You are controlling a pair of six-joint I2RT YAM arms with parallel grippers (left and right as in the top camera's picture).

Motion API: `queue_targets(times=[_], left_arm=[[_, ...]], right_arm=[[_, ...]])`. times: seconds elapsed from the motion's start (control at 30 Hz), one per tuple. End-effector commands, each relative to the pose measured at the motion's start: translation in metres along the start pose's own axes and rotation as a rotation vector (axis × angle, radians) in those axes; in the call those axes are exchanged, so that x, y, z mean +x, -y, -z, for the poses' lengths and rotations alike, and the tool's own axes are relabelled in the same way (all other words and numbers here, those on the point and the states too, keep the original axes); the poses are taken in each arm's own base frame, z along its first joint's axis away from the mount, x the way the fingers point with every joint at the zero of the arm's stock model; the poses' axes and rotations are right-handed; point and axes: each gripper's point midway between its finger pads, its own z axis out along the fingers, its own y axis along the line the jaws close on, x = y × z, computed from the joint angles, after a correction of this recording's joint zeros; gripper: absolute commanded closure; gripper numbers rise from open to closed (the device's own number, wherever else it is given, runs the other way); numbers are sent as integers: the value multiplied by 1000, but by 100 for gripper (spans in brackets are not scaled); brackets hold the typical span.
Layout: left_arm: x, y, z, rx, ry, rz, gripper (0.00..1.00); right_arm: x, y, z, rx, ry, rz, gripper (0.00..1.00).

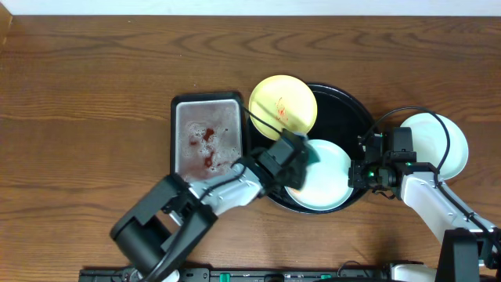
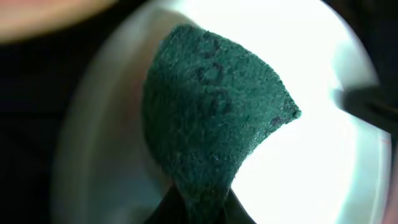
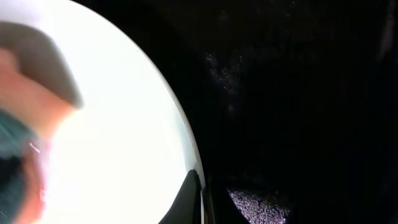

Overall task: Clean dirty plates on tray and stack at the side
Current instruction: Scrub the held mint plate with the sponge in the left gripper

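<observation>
The black round tray point(image 1: 350, 110) holds a light blue-green plate point(image 1: 325, 188) at its front. A pale yellow plate point(image 1: 282, 103) with a red smear lies on the tray's upper left rim. A second blue-green plate point(image 1: 438, 145) lies on the table right of the tray. My left gripper point(image 1: 293, 153) is shut on a green sponge point(image 1: 312, 153) and presses it on the front plate; the left wrist view shows the sponge point(image 2: 211, 118) over the plate point(image 2: 323, 162). My right gripper point(image 1: 362, 168) is shut on that plate's right rim point(image 3: 198, 168).
A rectangular grey metal tray point(image 1: 188, 110) with foamy water and red sauce stands left of the black tray. The black tray's bottom point(image 3: 298, 93) fills the right of the right wrist view. Bare wooden table lies at the left and back.
</observation>
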Motion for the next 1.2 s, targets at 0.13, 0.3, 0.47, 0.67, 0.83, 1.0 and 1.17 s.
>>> queue_targets(times=[0.13,0.3,0.47,0.67,0.83,1.0,1.17], left_arm=[[-33,18,27,33,115,-41,93],[-20,52,18,97,117,-70,93],[-20,49,-5,47,166,-93,93],[-44,14,-17,-54,257,-91,93],[-70,2,-10,-48,332,-54,92],[-81,-10,-5,-40,338,-32,93],[-83,18,28,58,314,-65,93]], right_arm=[[14,0,-7,6,-44,1,99],[15,0,-7,6,-44,1,99],[15,-1,-7,-2,-46,1,99],[15,-3,-7,-16,-48,0,99],[15,-4,-7,-19,-48,0,99],[17,-4,-7,-18,-55,-1,99],[17,-4,-7,-17,-54,-1,99]])
